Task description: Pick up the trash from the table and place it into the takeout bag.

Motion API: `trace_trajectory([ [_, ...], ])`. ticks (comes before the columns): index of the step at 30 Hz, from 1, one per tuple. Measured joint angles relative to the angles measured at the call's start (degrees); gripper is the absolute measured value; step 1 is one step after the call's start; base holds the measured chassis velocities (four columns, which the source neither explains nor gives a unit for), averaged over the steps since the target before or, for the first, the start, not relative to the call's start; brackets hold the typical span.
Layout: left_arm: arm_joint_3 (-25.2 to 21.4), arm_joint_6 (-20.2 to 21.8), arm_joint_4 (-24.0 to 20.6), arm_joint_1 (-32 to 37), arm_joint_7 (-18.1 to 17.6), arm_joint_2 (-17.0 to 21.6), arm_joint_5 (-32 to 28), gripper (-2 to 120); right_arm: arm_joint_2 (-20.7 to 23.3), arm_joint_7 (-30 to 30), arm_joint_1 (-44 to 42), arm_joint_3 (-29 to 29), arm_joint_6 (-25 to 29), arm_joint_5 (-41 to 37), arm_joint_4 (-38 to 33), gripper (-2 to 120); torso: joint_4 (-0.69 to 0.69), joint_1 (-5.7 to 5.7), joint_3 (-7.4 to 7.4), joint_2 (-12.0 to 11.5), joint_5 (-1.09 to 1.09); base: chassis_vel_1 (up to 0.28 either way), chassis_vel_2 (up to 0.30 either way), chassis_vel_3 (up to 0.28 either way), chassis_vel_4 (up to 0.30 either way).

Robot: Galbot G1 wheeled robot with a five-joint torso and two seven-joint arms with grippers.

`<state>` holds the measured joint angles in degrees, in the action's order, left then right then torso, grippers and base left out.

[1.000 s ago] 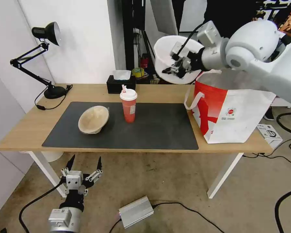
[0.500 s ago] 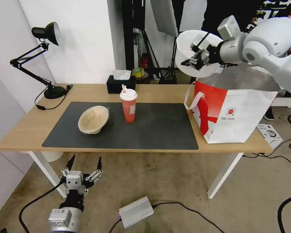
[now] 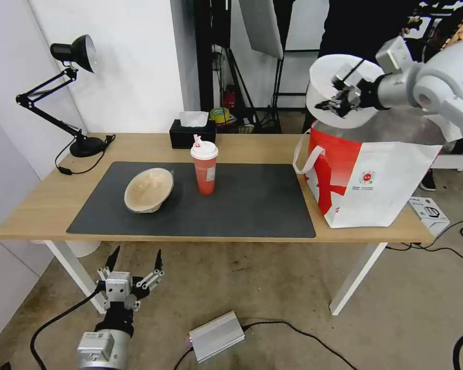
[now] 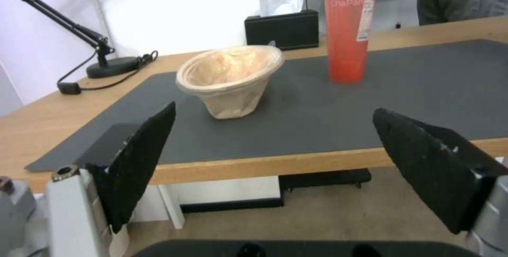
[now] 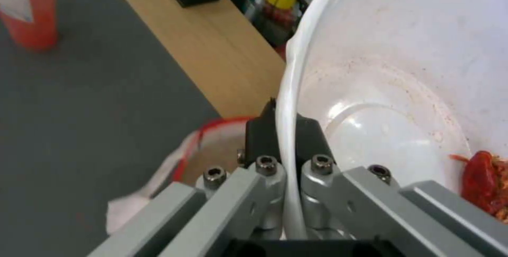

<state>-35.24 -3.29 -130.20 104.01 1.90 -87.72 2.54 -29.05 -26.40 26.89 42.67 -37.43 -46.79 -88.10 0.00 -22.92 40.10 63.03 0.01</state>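
Observation:
My right gripper [image 3: 336, 103] is shut on the rim of the white plastic bowl [image 3: 330, 82], holding it tipped on its side above the open mouth of the red-and-white takeout bag [image 3: 375, 180]. In the right wrist view the fingers [image 5: 264, 134] clamp the bowl's rim [image 5: 288, 90], and red scraps [image 5: 484, 177] cling inside. The red drink cup [image 3: 205, 172] and the tan pulp bowl [image 3: 148, 189] sit on the dark mat [image 3: 252, 205] of the table [image 3: 46, 200]. In front of the table's front edge my left gripper [image 3: 134, 264] hangs open, facing the tan bowl [image 4: 233, 78] and cup [image 4: 347, 30].
A black desk lamp [image 3: 72, 51] stands at the table's back left, and a black tissue box [image 3: 192, 134] sits behind the cup. On the floor lie a silver box [image 3: 216, 336] with cables and a small white box [image 3: 428, 209] beside the bag.
My right arm has carried the white bowl to the right, from left of the bag to above its opening. The left arm, cup and tan bowl have not moved.

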Motion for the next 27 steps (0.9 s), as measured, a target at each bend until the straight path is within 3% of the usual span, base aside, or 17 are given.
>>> trace_trajectory([
  [27, 0.1, -0.04, -0.25, 0.26, 0.01, 0.12, 0.12, 100, 6.58, -1.4, -10.78, -7.01, 1.45, 4.06, -1.91, 0, 0.01, 0.0, 0.0, 0.0, -0.01, 0.0, 0.0, 0.0, 0.0],
])
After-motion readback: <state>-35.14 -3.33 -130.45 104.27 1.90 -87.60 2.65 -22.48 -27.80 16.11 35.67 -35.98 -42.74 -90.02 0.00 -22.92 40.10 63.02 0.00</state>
